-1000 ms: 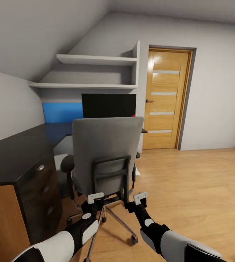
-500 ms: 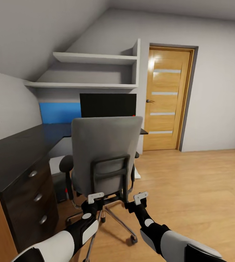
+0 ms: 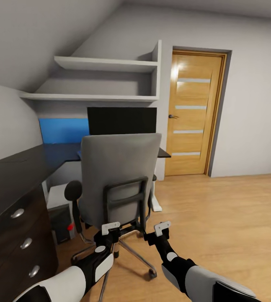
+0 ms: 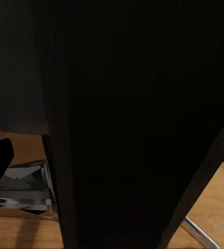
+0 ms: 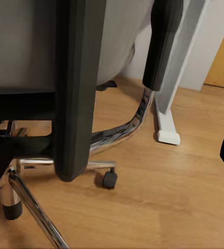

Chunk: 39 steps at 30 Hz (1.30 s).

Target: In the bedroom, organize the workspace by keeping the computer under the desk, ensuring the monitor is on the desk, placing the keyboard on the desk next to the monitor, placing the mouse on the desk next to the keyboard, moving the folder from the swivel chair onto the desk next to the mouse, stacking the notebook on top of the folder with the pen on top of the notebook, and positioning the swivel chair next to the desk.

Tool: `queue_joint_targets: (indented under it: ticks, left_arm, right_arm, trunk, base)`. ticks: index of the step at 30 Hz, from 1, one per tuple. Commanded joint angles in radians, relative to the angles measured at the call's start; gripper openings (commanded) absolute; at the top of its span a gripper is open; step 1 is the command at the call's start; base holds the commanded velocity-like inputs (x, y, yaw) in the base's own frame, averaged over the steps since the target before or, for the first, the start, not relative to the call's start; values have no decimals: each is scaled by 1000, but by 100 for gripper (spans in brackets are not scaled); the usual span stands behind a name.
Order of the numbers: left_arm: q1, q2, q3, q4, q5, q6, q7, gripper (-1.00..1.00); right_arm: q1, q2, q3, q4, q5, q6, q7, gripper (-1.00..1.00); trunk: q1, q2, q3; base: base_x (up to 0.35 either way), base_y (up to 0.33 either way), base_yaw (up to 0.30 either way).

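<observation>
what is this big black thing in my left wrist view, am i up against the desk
observer: no, that's the black frame on the back of the swivel chair. In the head view the left gripper sits right behind it.
operator: where's the right one
observer: the right gripper is level with it, at the frame's other side.
operator: anything past the chair
observer: the desk, with the monitor on it and the computer on the floor under it.
</observation>
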Motion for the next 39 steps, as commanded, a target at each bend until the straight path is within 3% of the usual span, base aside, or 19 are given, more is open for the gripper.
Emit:
queue_joint_targets:
  ticks: [1, 29, 39]
  left_arm:
    - [-1, 0, -4, 0, 4, -5, 6, 100]
    - [-1, 2, -3, 0, 6, -5, 6, 100]
    - [-1, 2, -3, 0, 6, -4, 6, 100]
  right_arm:
    - [-1, 0, 8, -1, -2, -1, -9, 100]
    - [-1, 0, 7, -1, -3, -2, -9, 100]
    - [-1, 0, 7, -1, -3, -1, -9, 100]
  trunk:
    - [0, 0, -1]
    - [0, 0, -1]
    - [0, 0, -1]
  base:
    - [304, -1, 0]
    - [317, 10, 0]
    - [-74, 7, 0]
